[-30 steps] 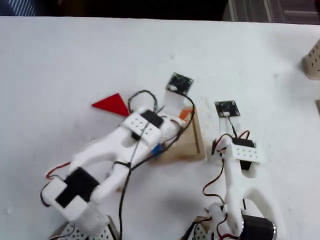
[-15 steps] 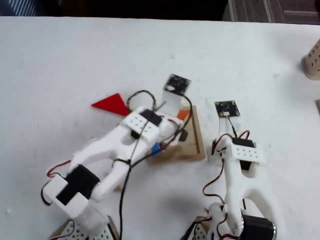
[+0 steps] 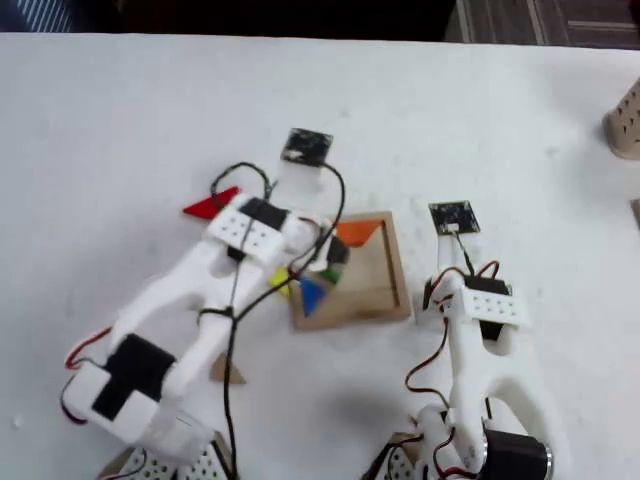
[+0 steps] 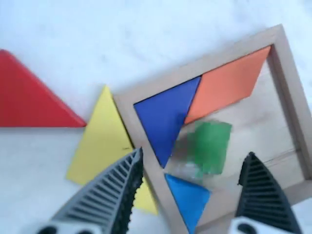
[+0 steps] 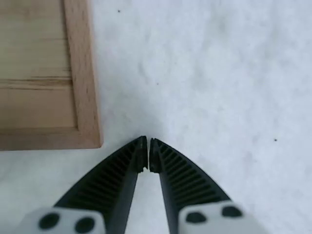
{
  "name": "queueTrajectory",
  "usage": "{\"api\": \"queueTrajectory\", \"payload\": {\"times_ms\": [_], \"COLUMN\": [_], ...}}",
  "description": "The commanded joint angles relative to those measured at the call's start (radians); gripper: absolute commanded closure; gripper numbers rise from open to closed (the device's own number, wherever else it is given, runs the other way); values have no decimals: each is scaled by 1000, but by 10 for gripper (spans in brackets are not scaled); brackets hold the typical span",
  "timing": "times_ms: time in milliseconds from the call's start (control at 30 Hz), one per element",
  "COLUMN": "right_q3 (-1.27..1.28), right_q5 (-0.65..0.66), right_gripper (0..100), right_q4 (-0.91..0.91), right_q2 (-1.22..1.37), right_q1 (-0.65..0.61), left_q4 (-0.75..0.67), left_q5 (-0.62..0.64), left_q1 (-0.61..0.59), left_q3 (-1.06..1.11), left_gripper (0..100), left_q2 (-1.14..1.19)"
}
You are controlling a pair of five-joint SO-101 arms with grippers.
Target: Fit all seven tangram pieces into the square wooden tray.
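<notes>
Orange parallelogram [image 4: 226,85] is laid lengthwise along the tray's [image 4: 287,73] far rim; left jaws are spread wide over the tray, right jaws pressed together.

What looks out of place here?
Nothing is broken or spilled. The yellow triangle and the red triangle lie on the table outside the wooden tray, the yellow one right beside its frame.

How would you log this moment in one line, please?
left gripper open above tray | in tray: orange piece, large blue triangle, small blue triangle, green square | outside: yellow triangle, red triangle | right gripper shut beside tray
</notes>
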Motion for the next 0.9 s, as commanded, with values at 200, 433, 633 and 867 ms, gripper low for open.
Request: {"api": "queueTrajectory", "payload": {"times_ms": [200,433,633,867], "right_q3": [-5,-5,-5,-5], "right_q5": [12,12,12,12], "right_gripper": [981,981,981,981], "right_q4": [5,5,4,4], "right_q2": [-39,-39,-39,-39], "right_q1": [1,1,1,1], "left_q4": [25,25,17,-12], "left_q5": [9,14,14,14], "left_q1": [-81,-39,88,193], "left_q3": [-5,-5,40,57], "left_gripper": [687,687,688,701], "left_q2": [-79,-77,-81,-76]}}
